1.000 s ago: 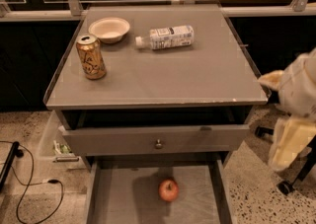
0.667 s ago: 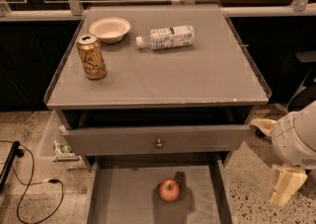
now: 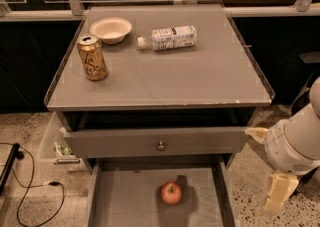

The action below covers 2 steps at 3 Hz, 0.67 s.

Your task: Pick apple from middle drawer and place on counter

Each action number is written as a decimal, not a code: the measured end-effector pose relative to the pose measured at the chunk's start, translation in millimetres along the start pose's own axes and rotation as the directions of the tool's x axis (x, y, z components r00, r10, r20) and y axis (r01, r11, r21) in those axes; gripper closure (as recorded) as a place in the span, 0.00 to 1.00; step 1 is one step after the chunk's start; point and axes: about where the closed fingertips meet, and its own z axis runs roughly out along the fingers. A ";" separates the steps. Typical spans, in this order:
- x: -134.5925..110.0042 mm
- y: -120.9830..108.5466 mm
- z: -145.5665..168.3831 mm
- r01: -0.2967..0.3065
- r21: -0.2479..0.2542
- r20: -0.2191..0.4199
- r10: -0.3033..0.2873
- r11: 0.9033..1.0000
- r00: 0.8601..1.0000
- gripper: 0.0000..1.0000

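Observation:
The red apple (image 3: 171, 193) with a short stem lies on the flat floor of the pulled-out middle drawer (image 3: 125, 201), near its centre. The grey counter (image 3: 200, 76) is the cabinet top above it. My gripper (image 3: 259, 171) hangs off the right side of the cabinet, at the height of the drawers and right of the apple. Its two cream fingers (image 3: 280, 195) stand apart, open and empty. It touches nothing.
On the counter stand a gold can (image 3: 92, 57) at the left, a cream bowl (image 3: 110, 29) behind it and a plastic bottle (image 3: 167, 38) lying on its side. The knobbed drawer (image 3: 160, 143) above is slightly out. Cables (image 3: 30, 186) lie on the floor at left.
My arm has dropped from beside the counter's right edge to the level of the drawers. The apple and the counter objects have not moved.

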 end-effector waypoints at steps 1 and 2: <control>12.2 6.1 70.1 0.004 -0.074 0.003 -0.004 0.997 1.000 0.00; 26.8 10.9 145.6 0.052 -0.080 0.019 -0.051 0.995 0.999 0.00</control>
